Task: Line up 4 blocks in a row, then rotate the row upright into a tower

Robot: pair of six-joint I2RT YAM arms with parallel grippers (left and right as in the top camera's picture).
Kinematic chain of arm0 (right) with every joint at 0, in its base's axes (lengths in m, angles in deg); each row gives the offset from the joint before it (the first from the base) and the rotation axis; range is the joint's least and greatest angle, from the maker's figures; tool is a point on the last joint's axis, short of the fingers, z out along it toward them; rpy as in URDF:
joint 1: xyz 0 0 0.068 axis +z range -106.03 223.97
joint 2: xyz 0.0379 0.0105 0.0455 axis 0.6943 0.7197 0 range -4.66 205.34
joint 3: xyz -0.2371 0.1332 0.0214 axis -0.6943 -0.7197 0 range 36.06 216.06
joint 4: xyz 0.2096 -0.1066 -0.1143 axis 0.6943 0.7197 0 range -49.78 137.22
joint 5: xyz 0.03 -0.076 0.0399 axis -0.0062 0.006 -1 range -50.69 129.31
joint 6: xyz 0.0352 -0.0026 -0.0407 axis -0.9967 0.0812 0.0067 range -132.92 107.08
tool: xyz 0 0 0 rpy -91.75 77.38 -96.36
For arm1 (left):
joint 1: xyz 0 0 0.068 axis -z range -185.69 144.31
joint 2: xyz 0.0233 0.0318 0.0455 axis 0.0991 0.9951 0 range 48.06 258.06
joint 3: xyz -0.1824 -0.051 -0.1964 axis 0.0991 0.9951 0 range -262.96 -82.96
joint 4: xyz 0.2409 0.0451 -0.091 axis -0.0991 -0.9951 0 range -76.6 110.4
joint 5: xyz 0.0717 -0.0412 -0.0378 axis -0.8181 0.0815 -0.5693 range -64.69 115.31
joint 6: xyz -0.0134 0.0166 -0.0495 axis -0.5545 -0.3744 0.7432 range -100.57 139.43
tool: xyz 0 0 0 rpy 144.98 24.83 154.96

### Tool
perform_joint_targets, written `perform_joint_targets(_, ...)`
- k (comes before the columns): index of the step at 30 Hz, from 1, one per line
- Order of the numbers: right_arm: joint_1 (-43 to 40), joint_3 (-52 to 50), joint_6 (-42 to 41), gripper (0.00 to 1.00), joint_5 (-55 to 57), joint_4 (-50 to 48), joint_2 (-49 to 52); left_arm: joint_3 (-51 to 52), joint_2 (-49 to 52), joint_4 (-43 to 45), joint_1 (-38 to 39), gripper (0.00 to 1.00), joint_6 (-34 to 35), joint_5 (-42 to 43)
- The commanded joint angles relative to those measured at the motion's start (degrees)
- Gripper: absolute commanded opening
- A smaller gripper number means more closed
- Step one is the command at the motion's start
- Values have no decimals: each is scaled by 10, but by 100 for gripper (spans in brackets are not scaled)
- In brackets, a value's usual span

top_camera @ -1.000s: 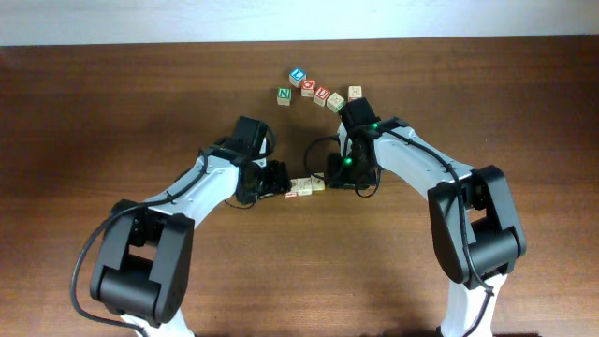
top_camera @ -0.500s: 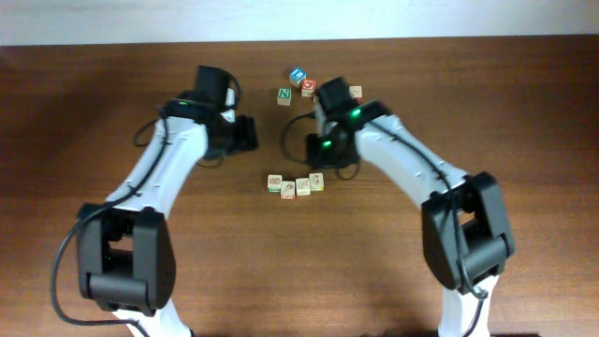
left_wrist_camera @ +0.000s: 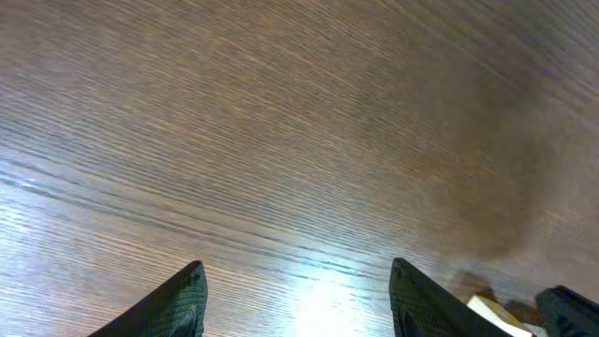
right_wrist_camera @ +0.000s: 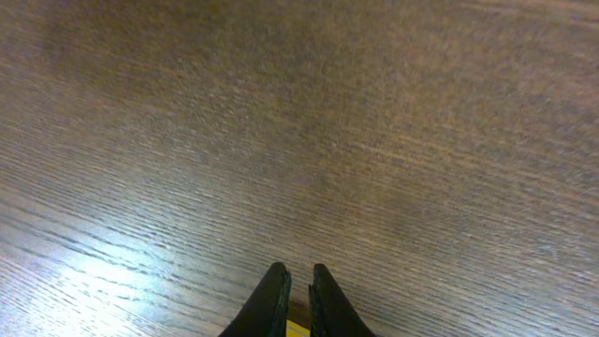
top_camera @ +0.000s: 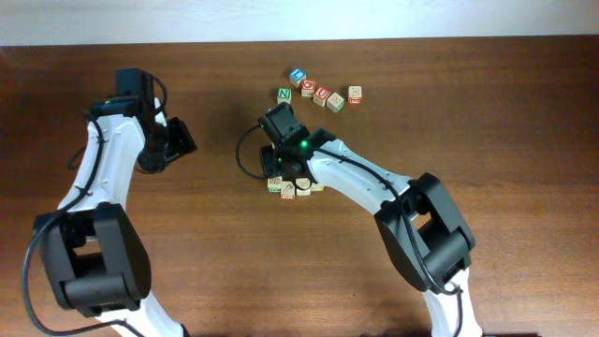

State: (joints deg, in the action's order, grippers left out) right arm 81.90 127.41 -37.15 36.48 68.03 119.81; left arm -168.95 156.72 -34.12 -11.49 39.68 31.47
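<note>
While low over the blocks (top_camera: pixel 288 190), right jaws nearly together; left jaws wide, empty

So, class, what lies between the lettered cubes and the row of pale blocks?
The right gripper, seen overhead: it hangs between the cubes and the blocks, nearer the blocks.

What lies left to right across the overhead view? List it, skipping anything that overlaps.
left gripper → pale blocks → rightmost cube. Things that share the blocks' sideways span are left out.
</note>
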Motion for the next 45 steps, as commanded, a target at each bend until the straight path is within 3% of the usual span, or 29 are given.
perform_joint_targets(1, 3, 10, -5, 11, -31, 5, 14, -8, 3, 0, 12, 61, -9, 0)
perform_joint_targets(18, 0, 13, 6, 11, -68, 33, 16, -8, 3, -1, 12, 62, -9, 0)
perform_joint_targets(25, -68, 160, 15, 17, -70, 173, -7, -8, 3, -3, 12, 62, -9, 0)
perform_joint_targets(28, -83, 140, 15, 17, -70, 226, -3, -8, 3, -2, 12, 63, -9, 0)
perform_joint_targets(34, -72, 47, 17, 16, -71, 192, -3, -8, 3, -2, 12, 62, -9, 0)
perform_joint_targets(45, -46, 37, -5, 10, -40, 200, -3, -8, 3, -3, 12, 62, -9, 0)
